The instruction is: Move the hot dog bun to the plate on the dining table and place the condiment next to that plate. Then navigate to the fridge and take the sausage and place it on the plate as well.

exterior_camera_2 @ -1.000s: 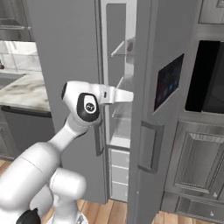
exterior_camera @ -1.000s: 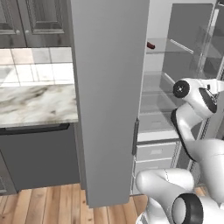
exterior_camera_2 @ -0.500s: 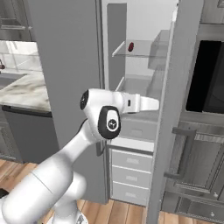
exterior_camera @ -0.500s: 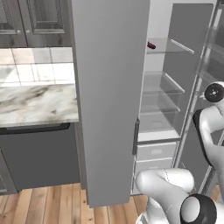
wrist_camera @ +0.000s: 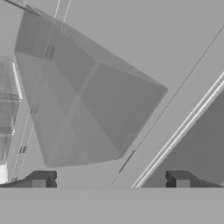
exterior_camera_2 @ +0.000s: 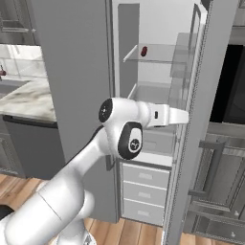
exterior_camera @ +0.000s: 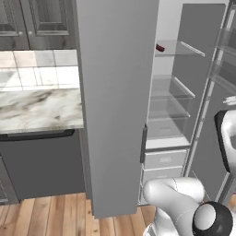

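The arm [exterior_camera_2: 81,177] is glossy white, built of thick rounded tube sections that swell at each bend. Its joints are capped by dark round discs; the cap [exterior_camera_2: 130,140] on the upper joint is a black oval with a small pale ring mark at its centre, and a second black disc [exterior_camera_2: 105,111] beside it carries a tiny white dot. A dark grey ball-shaped cap [exterior_camera: 211,220] sits on the lower section. The finger tips [wrist_camera: 40,179] are small, dark, squared blocks with lighter grey faces.
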